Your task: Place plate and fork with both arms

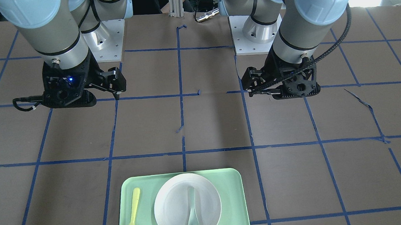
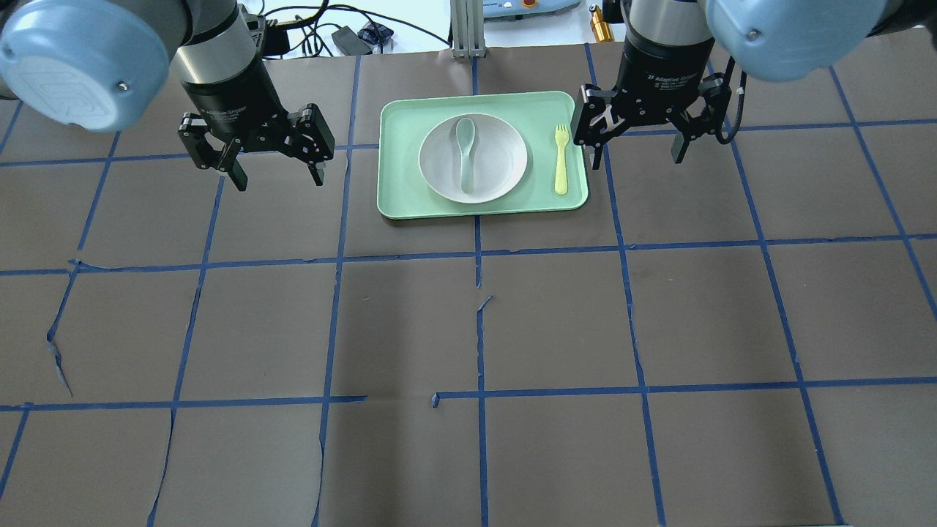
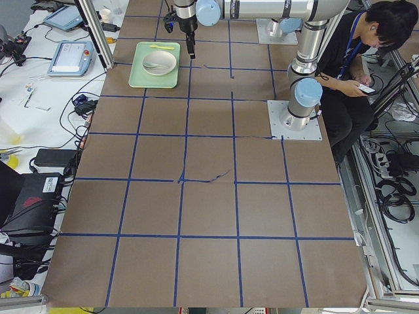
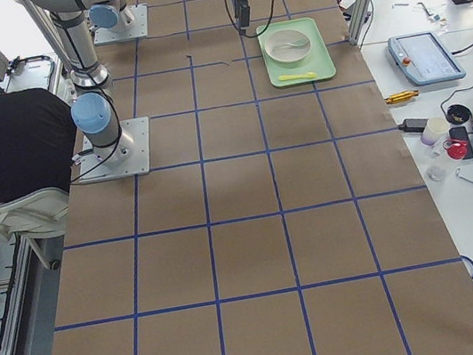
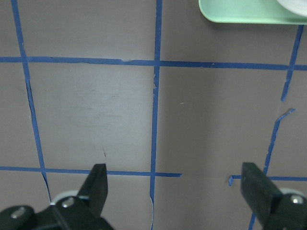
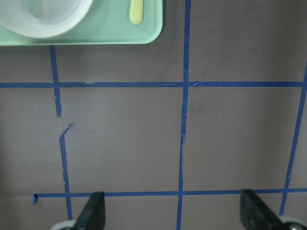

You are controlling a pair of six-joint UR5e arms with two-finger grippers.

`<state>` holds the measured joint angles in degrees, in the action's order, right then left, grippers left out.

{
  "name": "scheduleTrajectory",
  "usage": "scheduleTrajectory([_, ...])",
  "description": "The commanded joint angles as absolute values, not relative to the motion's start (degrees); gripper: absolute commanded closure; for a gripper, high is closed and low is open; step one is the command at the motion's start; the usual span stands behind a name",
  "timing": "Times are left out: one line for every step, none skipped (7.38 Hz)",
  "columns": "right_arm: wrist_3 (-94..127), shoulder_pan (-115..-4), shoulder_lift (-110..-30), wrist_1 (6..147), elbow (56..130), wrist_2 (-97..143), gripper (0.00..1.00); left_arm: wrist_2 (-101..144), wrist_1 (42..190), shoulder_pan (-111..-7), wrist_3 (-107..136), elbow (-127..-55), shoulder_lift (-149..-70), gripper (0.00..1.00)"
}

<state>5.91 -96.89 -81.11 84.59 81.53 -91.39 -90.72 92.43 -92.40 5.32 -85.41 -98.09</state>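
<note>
Brown paper gridded with blue tape covers the table, and at upper centre of the overhead view the plate (image 2: 473, 158) and fork (image 2: 561, 159) lie on the green tray (image 2: 399, 197), seemingly placed, while left gripper (image 2: 276, 178) and right gripper (image 2: 635, 155) hang apart-fingered and empty on either side.

Spoon (image 2: 465, 152) lies on plate (image 2: 505, 172).

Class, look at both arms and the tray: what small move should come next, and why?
Probably the right pincer should shift toward the fork and descend. It hangs open beside the tray, nearest the fork, which lies free on it. The plate holds a spoon; the left pincer, also open, sits farther off.
</note>
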Motion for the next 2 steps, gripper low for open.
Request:
scheduleTrajectory([6.0, -99.0, -82.5, 84.5, 81.6, -91.2, 0.00, -90.7, 92.5, -92.5, 5.3, -85.5, -97.5, 0.00])
scheduleTrajectory([6.0, -99.2, -83.0, 83.8, 81.6, -90.9, 0.00, -91.1, 92.5, -92.5, 5.3, -85.5, -97.4, 0.00])
